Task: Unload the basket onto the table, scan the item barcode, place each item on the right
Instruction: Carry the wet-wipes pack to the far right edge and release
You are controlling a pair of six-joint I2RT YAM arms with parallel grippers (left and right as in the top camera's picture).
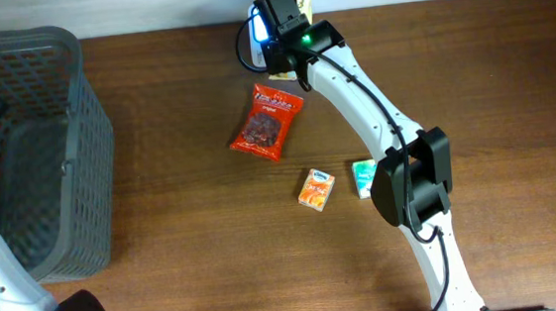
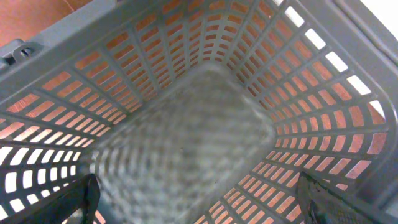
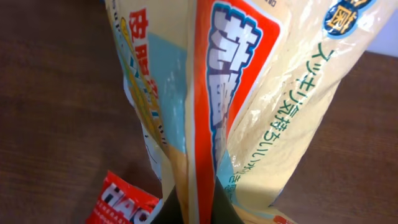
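While the right gripper (image 3: pixel 194 211) pinches the cream plastic refill bag (image 3: pixel 261 93) beyond the red foil pouch (image 1: pixel 267 122), the left gripper (image 2: pixel 199 202) hangs wide open, so picking looks done and scanning remains.

Setting: mock shop checkout, as I see it.
Container: grey slatted shopping basket (image 1: pixel 94 160) on my left.
Goods: red snack packet (image 1: pixel 267 122), orange carton (image 1: pixel 316 188), cream printed bag (image 3: pixel 261 93).
Support: brown wooden surface (image 1: pixel 195 241).
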